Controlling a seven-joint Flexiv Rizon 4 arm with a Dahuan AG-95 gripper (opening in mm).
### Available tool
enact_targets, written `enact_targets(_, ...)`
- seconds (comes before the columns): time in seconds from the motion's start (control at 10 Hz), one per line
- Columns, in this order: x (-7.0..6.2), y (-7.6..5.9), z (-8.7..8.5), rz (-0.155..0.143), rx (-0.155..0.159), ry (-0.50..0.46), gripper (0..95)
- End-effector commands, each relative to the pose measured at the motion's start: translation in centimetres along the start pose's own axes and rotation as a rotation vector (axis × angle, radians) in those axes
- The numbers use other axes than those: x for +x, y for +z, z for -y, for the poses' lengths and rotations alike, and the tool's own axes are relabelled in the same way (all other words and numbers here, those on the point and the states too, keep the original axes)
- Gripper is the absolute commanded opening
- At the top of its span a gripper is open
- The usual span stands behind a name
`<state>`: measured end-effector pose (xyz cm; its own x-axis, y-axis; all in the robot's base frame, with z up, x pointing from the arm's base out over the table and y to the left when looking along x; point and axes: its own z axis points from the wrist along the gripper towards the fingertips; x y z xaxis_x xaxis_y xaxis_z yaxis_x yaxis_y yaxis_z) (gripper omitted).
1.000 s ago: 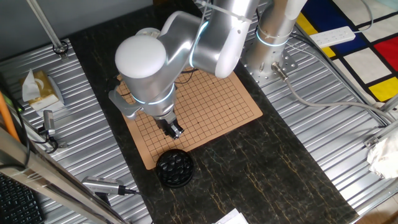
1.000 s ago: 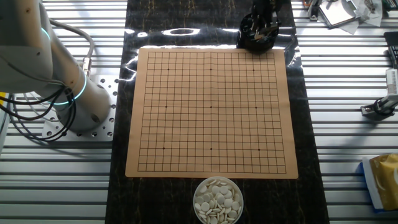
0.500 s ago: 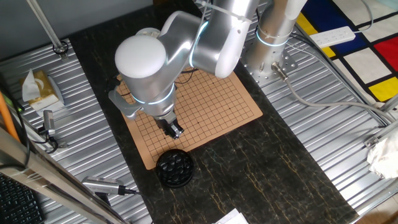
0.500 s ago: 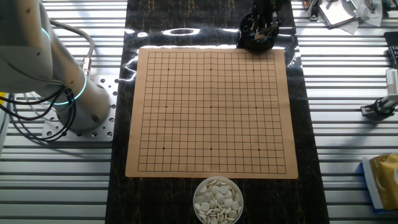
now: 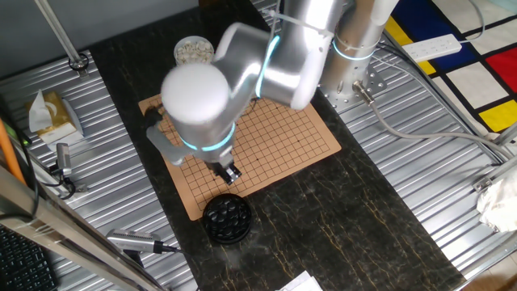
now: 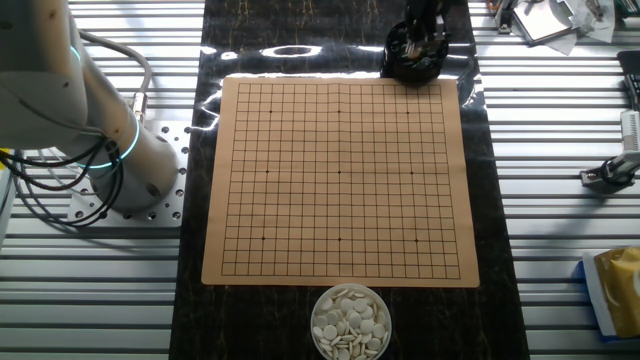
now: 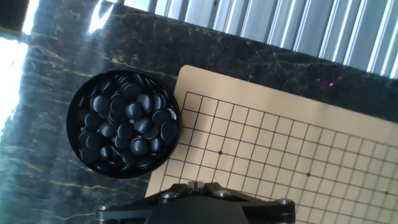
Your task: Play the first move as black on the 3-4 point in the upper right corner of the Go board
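Gripper: the gripper [image 5: 229, 172] hangs over the near edge of the board, close to the black bowl. In the hand view its dark base and grey fingertips show at the bottom. The jaws are close together, but I cannot tell if they hold anything.

Black stones: the black stones [image 7: 124, 121] sit piled in the black bowl [image 7: 73, 145]. The bowl stands on the dark mat, just beside one corner of the board.

Board: the board [image 6: 339, 180] is bare. I see no stone on any crossing in the other fixed view.

Target spot: the 3-4 point [image 7: 203, 138] is, I think, the crossing just beside the small dot near the bowl corner. It is bare too. The view is a bit tilted, so I may be off by one line.

White stones: the white stones [image 6: 349, 320] sit in their own bowl at the far side of the board, well apart from the gripper.

Done so far: nothing shows on the board yet.

Left to do: pick one black stone from the bowl if none is held, carry it to the spot, and set it down on the crossing.
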<state>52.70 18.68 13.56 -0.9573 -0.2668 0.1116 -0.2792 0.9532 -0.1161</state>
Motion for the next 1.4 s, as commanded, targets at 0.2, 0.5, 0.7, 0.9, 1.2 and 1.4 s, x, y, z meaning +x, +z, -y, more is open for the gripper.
enact_targets(0.2, 0.2, 0.0, 0.2, 0.034, -0.004, 0.007, 19.0)
enact_targets(0.5, 0.2, 0.0, 0.2, 0.068, -0.016, -0.052, 19.0)
enact_targets(0.7, 0.2, 0.5, 0.1, 0.057, -0.024, -0.05, 19.0)
enact_targets(0.9, 0.1, 2.2, -0.2, 0.078, -0.07, -0.028, 19.0)
enact_targets(1.2, -0.6, 1.9, -1.2, 0.091, -0.075, -0.015, 19.0)
enact_targets(1.4, -1.0, 1.9, -1.8, 0.106, -0.097, -0.019, 19.0)
